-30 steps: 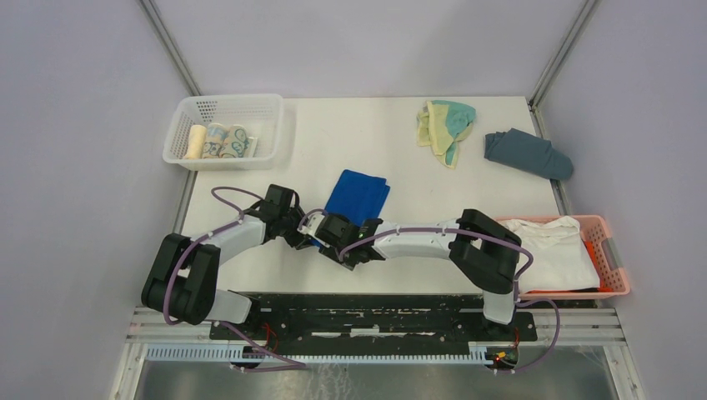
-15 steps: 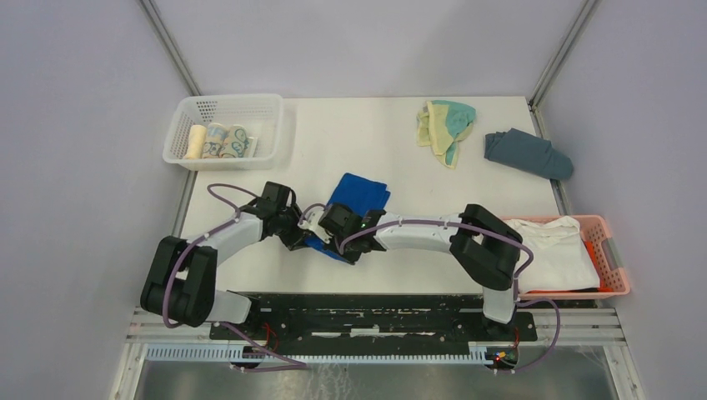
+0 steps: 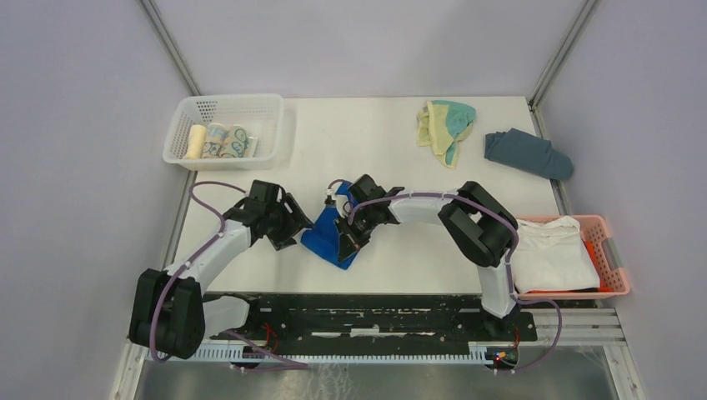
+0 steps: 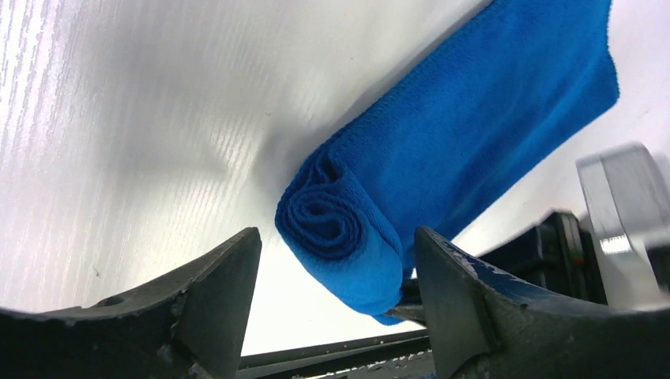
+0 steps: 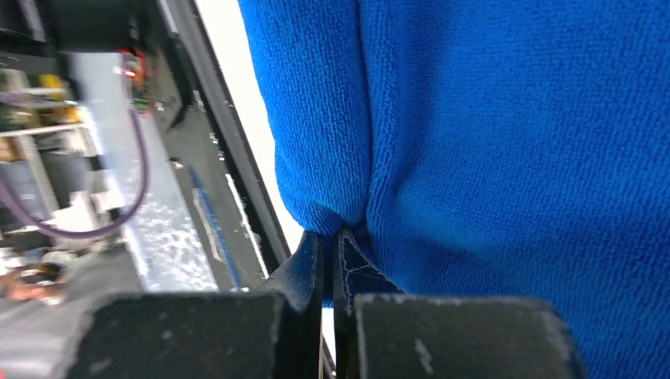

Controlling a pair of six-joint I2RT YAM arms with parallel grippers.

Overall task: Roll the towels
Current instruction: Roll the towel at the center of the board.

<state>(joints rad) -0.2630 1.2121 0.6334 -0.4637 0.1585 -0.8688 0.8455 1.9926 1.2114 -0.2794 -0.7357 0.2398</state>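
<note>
The royal blue towel (image 3: pixel 327 239) lies partly rolled near the table's front middle. In the left wrist view its spiral rolled end (image 4: pixel 332 225) faces my left gripper (image 4: pixel 336 296), which is open, with a finger on each side and just short of the roll. My left gripper (image 3: pixel 293 225) sits at the towel's left edge. My right gripper (image 3: pixel 347 236) reaches over the towel from the far side and is shut on a fold of the blue towel (image 5: pixel 490 142), pinched at its fingertips (image 5: pixel 314 260). The pale yellow and teal towel (image 3: pixel 446 125) lies crumpled at the back.
A white basket (image 3: pixel 185 117) at the back left holds several rolled towels. A slate grey-blue cloth (image 3: pixel 528 154) lies at the back right. A pink basket (image 3: pixel 613 258) with a white cloth (image 3: pixel 546 250) stands at the right edge. The black arm rail (image 3: pixel 367 312) runs along the front.
The blue towel has rolled up further and shifted nearer and left. My right gripper has swung round to its far side, and now pinches it. My left gripper has backed off left, open.
</note>
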